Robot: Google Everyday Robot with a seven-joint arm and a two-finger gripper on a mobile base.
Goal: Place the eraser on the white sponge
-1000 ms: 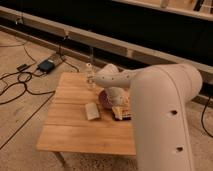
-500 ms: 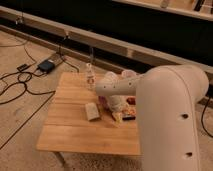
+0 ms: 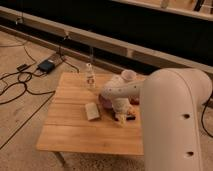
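Note:
The white sponge (image 3: 92, 111) lies flat near the middle of the wooden table (image 3: 70, 135). My white arm reaches in from the right, with its wrist bent down over the table. The gripper (image 3: 121, 118) is low at the table surface, a short way right of the sponge. A small dark block with an orange-red band, the eraser (image 3: 131, 116), shows right at the gripper's right side. It is not held but lying on the table.
A purple bowl (image 3: 103, 101) is mostly hidden behind the arm's wrist. A small clear bottle (image 3: 90, 76) stands at the table's far edge and a white cup (image 3: 128, 76) behind the arm. Cables and a black box (image 3: 46, 65) lie on the floor to the left.
The arm's wrist has come lower toward the table, and the gripper sits lower and slightly to the right. The sponge has not moved.

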